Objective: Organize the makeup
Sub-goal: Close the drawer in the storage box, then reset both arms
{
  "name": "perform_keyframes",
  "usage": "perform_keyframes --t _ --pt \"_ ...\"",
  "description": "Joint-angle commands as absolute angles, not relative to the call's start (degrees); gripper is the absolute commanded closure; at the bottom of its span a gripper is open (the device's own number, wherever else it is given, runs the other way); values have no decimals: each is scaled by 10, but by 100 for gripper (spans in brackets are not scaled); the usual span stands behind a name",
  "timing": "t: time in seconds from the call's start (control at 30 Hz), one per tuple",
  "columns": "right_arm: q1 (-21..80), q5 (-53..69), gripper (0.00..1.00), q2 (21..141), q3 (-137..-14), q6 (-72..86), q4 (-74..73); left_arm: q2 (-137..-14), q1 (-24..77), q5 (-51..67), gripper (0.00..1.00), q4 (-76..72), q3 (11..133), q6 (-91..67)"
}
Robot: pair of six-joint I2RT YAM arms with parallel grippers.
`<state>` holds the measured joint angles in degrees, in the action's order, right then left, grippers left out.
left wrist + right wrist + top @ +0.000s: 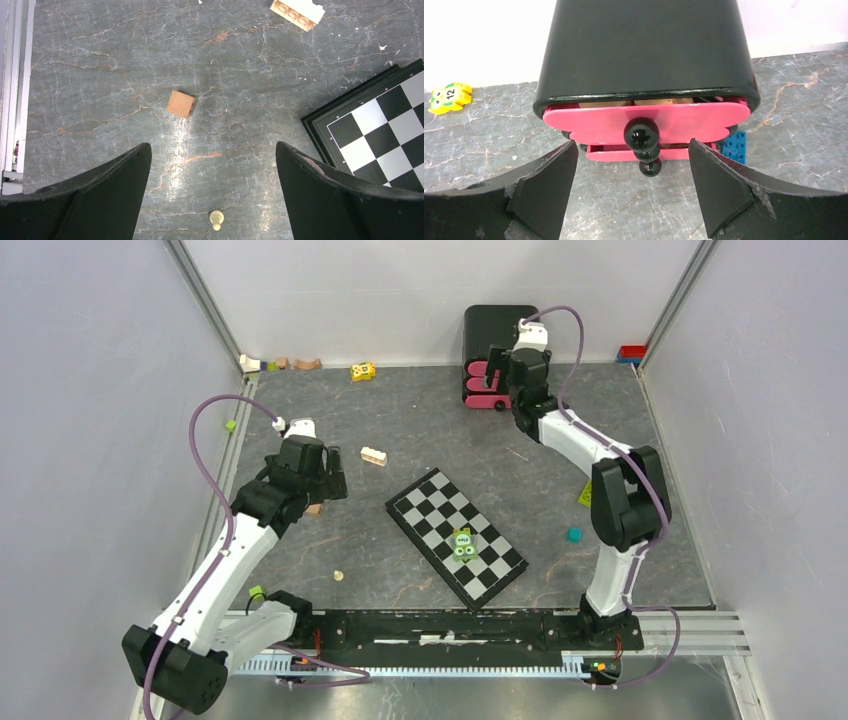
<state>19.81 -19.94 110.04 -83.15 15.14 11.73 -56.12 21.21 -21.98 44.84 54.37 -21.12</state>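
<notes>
Makeup box (644, 45): top pink drawer (589, 122) ajar, tan contents (664, 102) inside.

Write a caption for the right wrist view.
Open right gripper faces a black box with pink drawers and black knobs.

A black case (644, 45) is fronted by pink drawers (589, 122) with black knobs (641, 132); beside the case, a blue block (733, 147) and a yellow block (449, 96) are seen.

The right claw (632, 145) stands spread wide, its fingers flanking a black drawer box (644, 45) without touching it. The box has pink drawer fronts (589, 122) and round black knobs (641, 132), and the top drawer is slightly ajar. A yellow block (450, 96) lies at the far left edge of the surface (484, 135). A blue brick (735, 147) sits just beside the box's right corner.
</notes>
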Motion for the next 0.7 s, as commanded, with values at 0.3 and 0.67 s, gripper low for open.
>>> perform_keyframes --t 0.3,0.67 --pt "182 -174 11 863 -651 199 120 -568 207 -216 0 427 545 -179" --pt "181 -165 10 676 -462 291 37 -574 206 -207 0 427 546 -179"
